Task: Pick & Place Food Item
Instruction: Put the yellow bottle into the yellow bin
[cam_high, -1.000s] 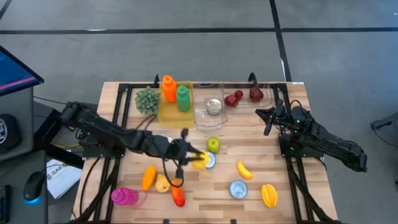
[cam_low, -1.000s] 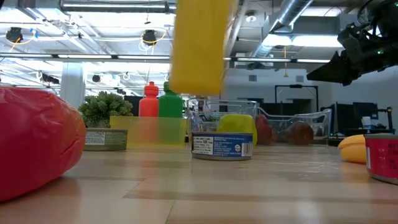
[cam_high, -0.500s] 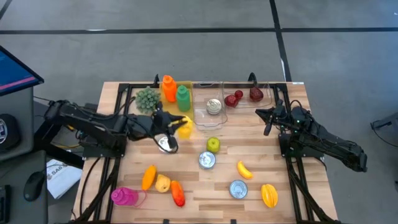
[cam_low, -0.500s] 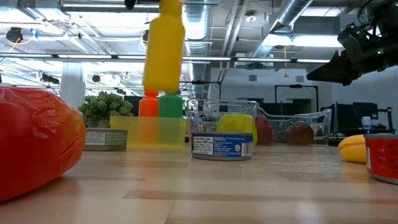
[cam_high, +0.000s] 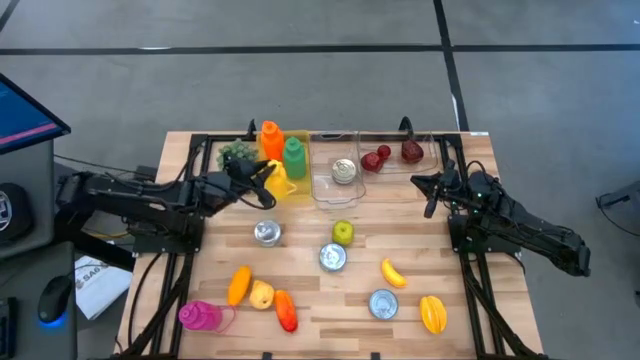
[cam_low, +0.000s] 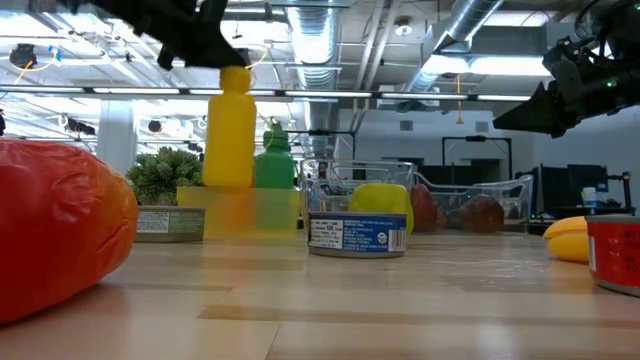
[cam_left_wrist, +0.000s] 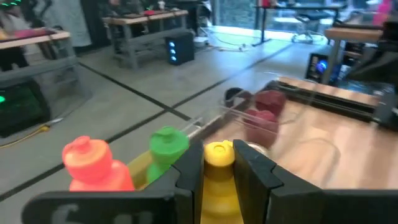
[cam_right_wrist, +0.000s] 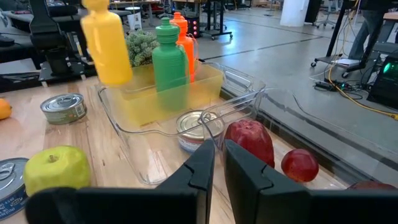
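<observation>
Overhead, the wooden tabletop (cam_high: 420, 230) sits on a grey floor crossed by dark lines, with a monitor edge and a computer mouse off to its left side. Across it, the low view opens into a workshop hall with exposed ducts, ceiling lamps and benches.

The yellow bin (cam_high: 283, 182) at the far edge serves as landmark. An orange bottle (cam_high: 270, 141) and a green bottle (cam_high: 293, 157) stand upright inside it. The yellow bottle (cam_low: 229, 127) hangs upright at the bin's left front corner, its long axis vertical and cap pointing up, clamped at the cap by the left end effector (cam_high: 262, 172). Its base floats level with the bin's rim in the low view.

Just right of the bin lies a clear tray (cam_high: 335, 160) with a tin (cam_high: 344, 171) inside. Beside the bin's left side sits a green leafy bunch (cam_high: 234, 154). In front of the bin rest a second tin (cam_high: 266, 233) and a green apple (cam_high: 343, 233).

Far right of the bin, the right end effector (cam_high: 432, 195) waits with its fingers nearly together, holding nothing.
</observation>
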